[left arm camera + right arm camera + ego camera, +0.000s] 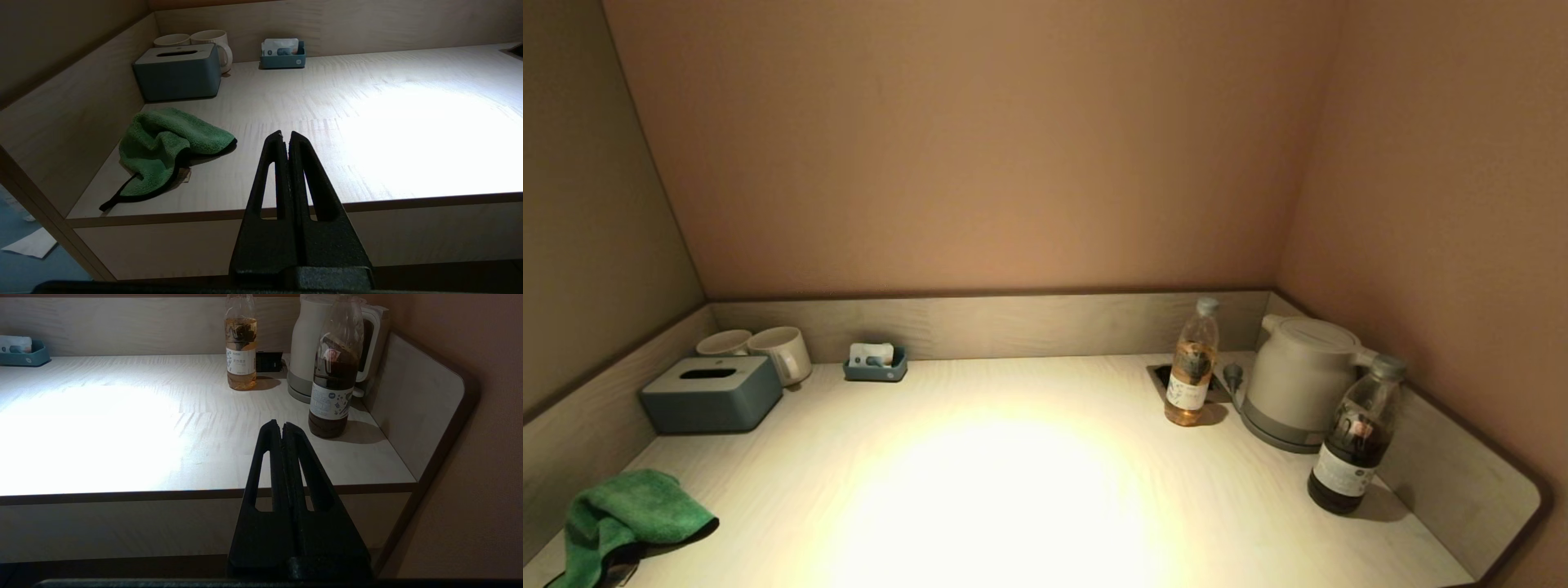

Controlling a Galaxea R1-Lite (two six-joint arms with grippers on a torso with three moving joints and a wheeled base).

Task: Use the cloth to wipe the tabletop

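Note:
A crumpled green cloth (625, 514) with a dark hem lies at the near left corner of the pale wooden tabletop (1029, 490); it also shows in the left wrist view (165, 149). My left gripper (286, 134) is shut and empty, held in front of the table's front edge, to the right of the cloth and apart from it. My right gripper (278, 424) is shut and empty, held in front of the front edge near the right end. Neither gripper shows in the head view.
At the back left stand a blue-grey tissue box (711, 394), two mugs (780, 353) and a small blue tray (876, 363). At the right stand a tea bottle (1191, 367), a kettle (1294, 382) and a dark bottle (1356, 449). Low walls border three sides.

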